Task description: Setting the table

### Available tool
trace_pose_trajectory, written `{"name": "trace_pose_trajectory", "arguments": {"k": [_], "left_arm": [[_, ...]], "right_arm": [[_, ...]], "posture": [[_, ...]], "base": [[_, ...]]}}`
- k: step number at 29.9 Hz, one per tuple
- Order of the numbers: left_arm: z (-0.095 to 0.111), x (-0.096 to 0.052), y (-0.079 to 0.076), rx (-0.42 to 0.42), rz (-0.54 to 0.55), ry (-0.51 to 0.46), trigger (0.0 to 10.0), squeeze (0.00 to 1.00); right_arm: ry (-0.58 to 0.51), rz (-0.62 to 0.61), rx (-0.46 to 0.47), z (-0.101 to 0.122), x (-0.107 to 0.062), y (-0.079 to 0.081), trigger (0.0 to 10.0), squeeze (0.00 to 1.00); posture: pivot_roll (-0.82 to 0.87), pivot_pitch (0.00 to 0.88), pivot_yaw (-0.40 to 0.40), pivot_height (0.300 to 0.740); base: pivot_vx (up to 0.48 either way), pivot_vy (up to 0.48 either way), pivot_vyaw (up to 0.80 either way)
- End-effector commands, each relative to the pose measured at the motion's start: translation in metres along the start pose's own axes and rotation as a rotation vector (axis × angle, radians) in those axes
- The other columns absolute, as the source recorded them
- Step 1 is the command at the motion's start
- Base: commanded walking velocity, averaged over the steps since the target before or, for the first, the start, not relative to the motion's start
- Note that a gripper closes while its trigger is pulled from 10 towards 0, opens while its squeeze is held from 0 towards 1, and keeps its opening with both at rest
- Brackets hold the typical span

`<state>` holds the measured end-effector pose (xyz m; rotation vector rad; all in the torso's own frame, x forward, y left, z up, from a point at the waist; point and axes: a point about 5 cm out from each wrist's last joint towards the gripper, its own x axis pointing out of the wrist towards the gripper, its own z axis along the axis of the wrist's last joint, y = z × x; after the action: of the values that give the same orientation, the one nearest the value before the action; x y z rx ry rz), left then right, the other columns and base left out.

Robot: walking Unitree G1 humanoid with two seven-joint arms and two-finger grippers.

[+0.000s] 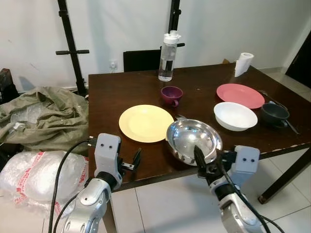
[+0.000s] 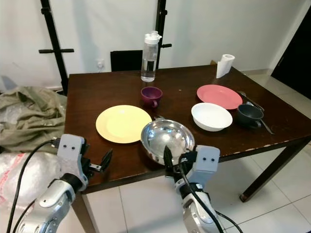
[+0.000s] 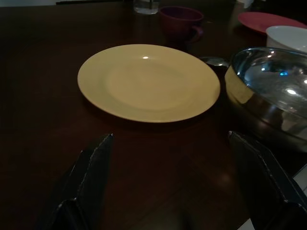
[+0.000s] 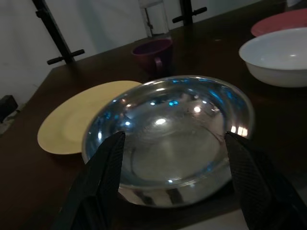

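Note:
A steel bowl (image 1: 194, 141) sits at the near edge of the dark wooden table (image 1: 112, 92), beside a yellow plate (image 1: 146, 123). My right gripper (image 4: 177, 191) is open just in front of the bowl's near rim, its fingers spread narrower than the bowl, holding nothing. My left gripper (image 3: 172, 191) hovers open over the table edge, facing the yellow plate. Further back stand a purple cup (image 1: 171, 95), a white bowl (image 1: 235, 116), a pink plate (image 1: 240, 95) and a dark grey cup (image 1: 274, 114). A spoon (image 3: 214, 61) lies between plate and steel bowl.
A water bottle (image 1: 168, 57) and a paper roll (image 1: 243, 63) stand at the table's far side, with a black chair (image 1: 141, 60) behind. On the floor to the left lie a green sheet (image 1: 39, 116) and bubble wrap (image 1: 39, 177). Black stands (image 1: 70, 43) line the wall.

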<state>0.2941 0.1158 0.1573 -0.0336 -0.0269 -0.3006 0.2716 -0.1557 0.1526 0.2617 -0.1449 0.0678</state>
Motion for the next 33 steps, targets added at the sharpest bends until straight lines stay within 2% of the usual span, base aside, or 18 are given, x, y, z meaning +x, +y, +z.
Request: {"name": "trace_pose_trajectory", "arguments": {"k": [1,33], "left_arm": [[-0.005,0.001,-0.002,-0.008,-0.008,0.013,10.0,0.0],[-0.007,-0.006,0.008,0.013,0.038,0.034,10.0,0.0]], "right_arm": [[0.008,-0.016,0.001,-0.002,-0.003,-0.003,10.0,0.0],[0.039,-0.005,0.004,-0.007,-0.01,0.002,10.0,0.0]], "posture": [[-0.06,0.039,0.054,0.74],[-0.03,0.097,0.064,0.74]], "base": [[-0.352,0.0,0.0],[-0.32,0.0,0.0]]}}
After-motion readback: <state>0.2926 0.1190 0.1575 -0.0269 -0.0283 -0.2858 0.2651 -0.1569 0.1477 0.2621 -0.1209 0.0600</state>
